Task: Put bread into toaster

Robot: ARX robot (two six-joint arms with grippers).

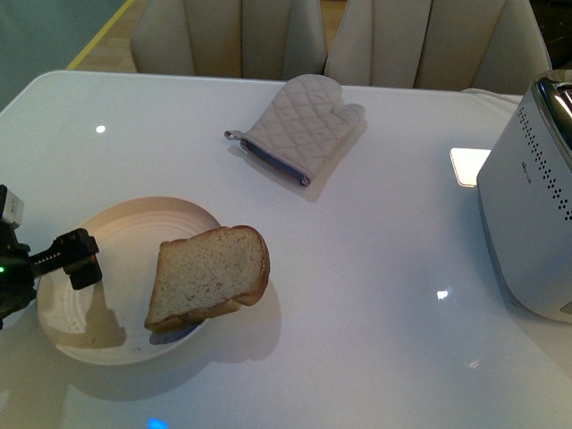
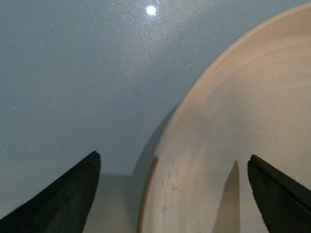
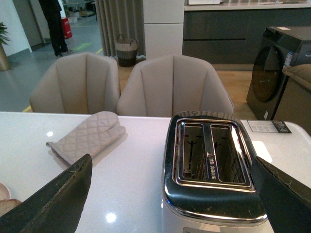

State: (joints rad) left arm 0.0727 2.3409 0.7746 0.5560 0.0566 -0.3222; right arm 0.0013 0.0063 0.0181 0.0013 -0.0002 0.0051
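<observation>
The bread [image 1: 210, 277], one tan slice with brown crust, lies on the right part of the round cream plate [image 1: 116, 232], overhanging its rim. My left gripper [image 1: 80, 259] is open and empty over the plate's left rim, apart from the bread. In the left wrist view its gripper [image 2: 174, 156] straddles the plate's rim [image 2: 243, 121], and no bread shows there. The silver-white toaster [image 1: 536, 214] stands at the table's right edge. In the right wrist view my right gripper [image 3: 171, 159] is open and empty above the toaster [image 3: 214, 204], whose two slots are empty. A bread corner [image 3: 7, 206] shows there.
A quilted beige oven mitt [image 1: 299, 130] lies at the table's far middle, and also shows in the right wrist view [image 3: 87, 136]. Two beige chairs [image 1: 232, 36] stand behind the table. A bright white patch [image 1: 469, 165] lies beside the toaster.
</observation>
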